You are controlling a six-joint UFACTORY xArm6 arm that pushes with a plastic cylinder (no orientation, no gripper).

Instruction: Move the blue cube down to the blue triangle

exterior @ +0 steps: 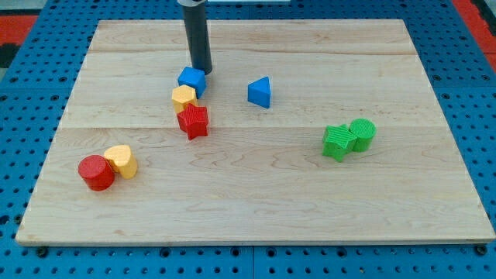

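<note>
The blue cube [191, 80] sits on the wooden board, touching the upper right of a yellow block [184, 97]. The blue triangle [261, 91] lies to its right, a clear gap away and slightly lower. My tip [202, 70] is at the cube's upper right edge, touching or nearly touching it; the rod rises from there out of the view's top.
A red star-like block [193, 122] sits just below the yellow block. A red cylinder [96, 172] and a yellow block [121, 161] touch at the lower left. Two green blocks [348, 139] sit together at the right. The board's edge [248, 239] runs along the bottom.
</note>
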